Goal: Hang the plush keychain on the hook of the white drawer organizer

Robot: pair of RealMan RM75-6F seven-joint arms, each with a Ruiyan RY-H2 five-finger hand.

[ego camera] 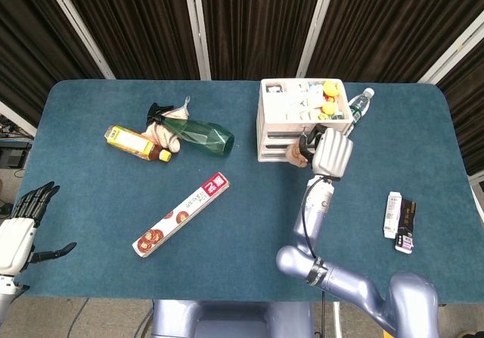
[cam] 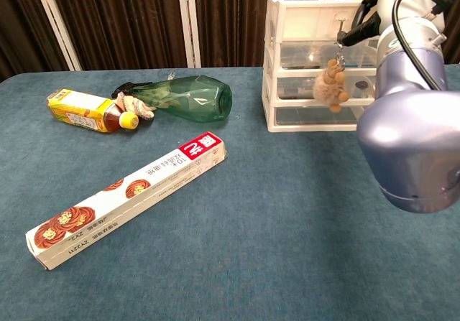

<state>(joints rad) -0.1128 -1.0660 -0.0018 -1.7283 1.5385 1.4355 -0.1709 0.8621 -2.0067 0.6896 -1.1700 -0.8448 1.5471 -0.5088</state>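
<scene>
The white drawer organizer [ego camera: 280, 126] [cam: 305, 62] stands at the back of the table, right of centre. A small hook [cam: 338, 22] sticks out of its upper front. The brown plush keychain [cam: 330, 85] [ego camera: 295, 153] dangles in front of the drawers, with its chain running up close beside the hook. My right hand [ego camera: 331, 153] [cam: 363, 25] pinches the chain's top, right at the organizer's front. Whether the ring sits on the hook cannot be made out. My left hand [ego camera: 20, 228] hovers off the table's near left corner, fingers spread and empty.
A green spray bottle [ego camera: 200, 134] [cam: 192, 100] and a yellow tea bottle [ego camera: 134, 143] [cam: 88, 110] lie at the back left. A long wrap box [ego camera: 182, 213] [cam: 128, 199] lies mid-table. A water bottle [ego camera: 360, 104] stands to the right of the organizer. Small packets [ego camera: 399, 221] lie at the right.
</scene>
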